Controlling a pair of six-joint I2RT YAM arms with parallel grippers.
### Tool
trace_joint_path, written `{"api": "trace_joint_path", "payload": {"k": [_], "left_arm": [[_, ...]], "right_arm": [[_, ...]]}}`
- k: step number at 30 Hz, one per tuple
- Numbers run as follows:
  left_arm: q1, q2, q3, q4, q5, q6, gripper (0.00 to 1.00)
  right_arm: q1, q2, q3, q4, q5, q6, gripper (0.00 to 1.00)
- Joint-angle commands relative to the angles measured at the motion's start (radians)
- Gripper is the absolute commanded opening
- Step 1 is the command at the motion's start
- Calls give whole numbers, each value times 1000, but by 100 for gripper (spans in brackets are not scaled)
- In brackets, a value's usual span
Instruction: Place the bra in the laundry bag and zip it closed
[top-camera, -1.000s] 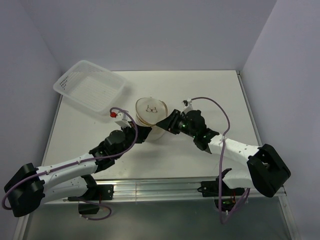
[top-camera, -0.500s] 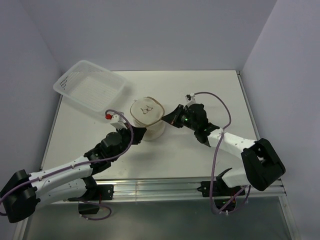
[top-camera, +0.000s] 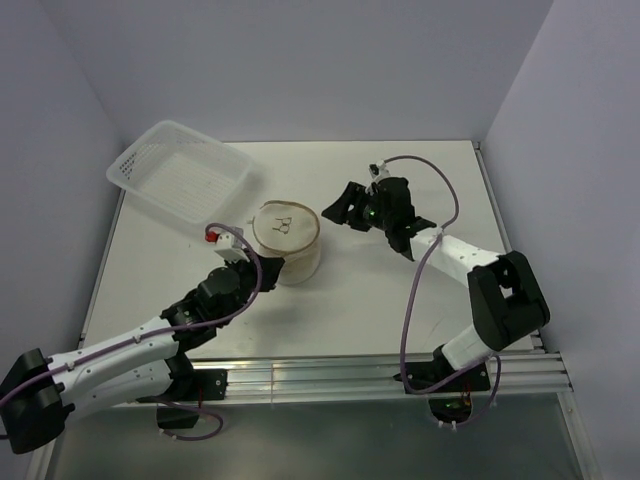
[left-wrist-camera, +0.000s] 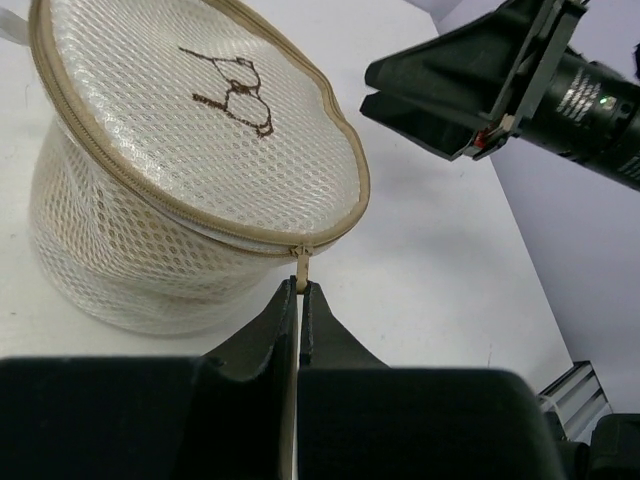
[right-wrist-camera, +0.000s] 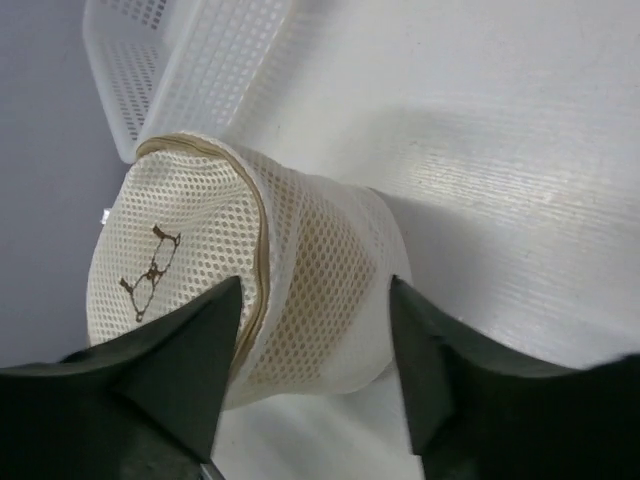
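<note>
Right now the left claw (left-wrist-camera: 298, 300) is pinched shut on the tan zipper pull (left-wrist-camera: 300, 268), which hangs from the hoop rim of the laundry bag (left-wrist-camera: 190, 150) just ahead of its tips. The bag stands upright on the counter (top-camera: 400, 290), its flap lid lying flat along the rim. The right claw (right-wrist-camera: 315, 290) gapes wide with nothing in it, the bag just beyond its tips and clear of both fingers. Bare counter runs behind that claw out to the right edge. Past the bag, a white basket (top-camera: 180, 180) sits tilted at the counter's far left corner, close to the bag; whether they touch I cannot tell
</note>
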Motion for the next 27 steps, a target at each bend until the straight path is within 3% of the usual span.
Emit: {"api": "trace_joint_path", "payload": {"k": [1, 7, 13, 15, 19, 22, 27], "left_arm": [[-4, 75, 46, 99, 54, -2, 0], [-4, 181, 113, 180, 111, -18, 0], [-4, 191, 103, 183, 134, -38, 0], [-4, 180, 94, 183, 132, -42, 0], [-4, 160, 74, 171, 119, -47, 0], [-4, 137, 60, 169, 116, -42, 0], [-4, 112, 48, 151, 109, -36, 0]], "right_arm": [[24, -105, -22, -32, 64, -17, 72], [162, -292, -225, 46, 115, 117, 73], [228, -283, -236, 122, 100, 184, 67], [228, -256, -216, 132, 95, 189, 61], [228, -236, -194, 131, 142, 187, 37], [225, -228, -180, 122, 155, 180, 32], [217, -210, -168, 122, 175, 177, 14]]}}
